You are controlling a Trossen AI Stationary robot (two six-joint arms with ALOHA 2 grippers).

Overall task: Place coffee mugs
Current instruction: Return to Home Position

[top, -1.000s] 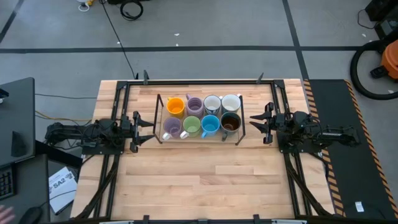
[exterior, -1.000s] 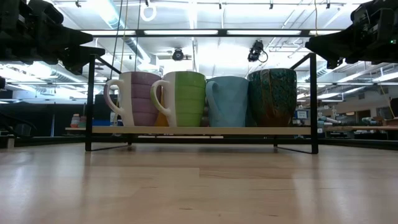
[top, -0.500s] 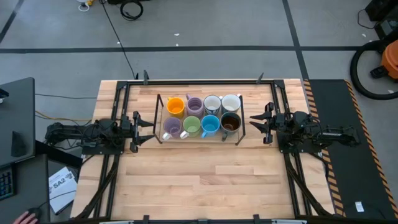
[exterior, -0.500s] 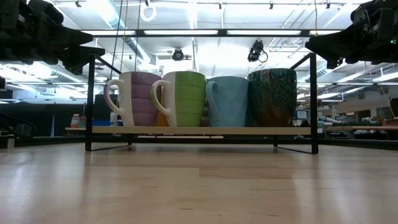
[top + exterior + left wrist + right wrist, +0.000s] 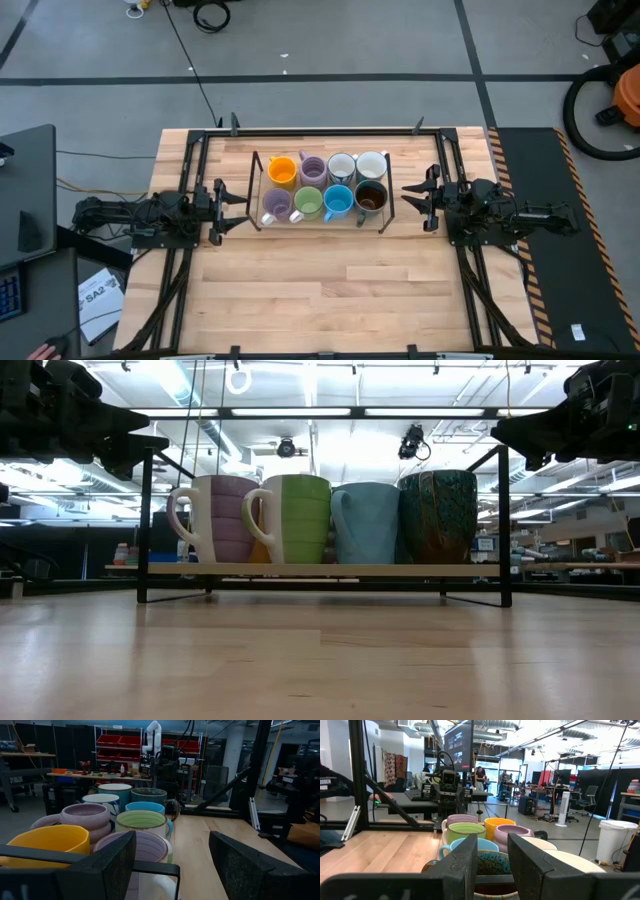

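Table: pale wooden top [image 5: 320, 290], with a black frame running along its edges.
Left arm: [image 5: 130, 215] lies low along the table's left side, pointing at the rack.
Right arm: [image 5: 515, 215] lies the same way on the right side, facing the rack.
Rack: black wire-frame shelf [image 5: 320, 570] with a thin board, standing mid-table towards the far edge, between the two grippers; it carries all eight mugs in two rows of four.
Left gripper: [image 5: 240, 210] just beside the rack's left end, not touching it; fingers [image 5: 110, 865] spread wide, nothing held.
Right gripper: [image 5: 412, 205] near the rack's right end, apart from it; fingers [image 5: 462, 865] parted by a narrower gap, nothing held.
Back row, left to right: orange mug [image 5: 282, 170], lilac mug [image 5: 313, 168], white patterned mug [image 5: 341, 166], pale teal mug [image 5: 371, 165].
Front row, left to right: second lilac mug [image 5: 277, 206], green mug [image 5: 308, 203], bright blue mug [image 5: 338, 200], dark glazed mug [image 5: 371, 197].
Mug posture: all upright, packed close, neighbours touching or nearly so.
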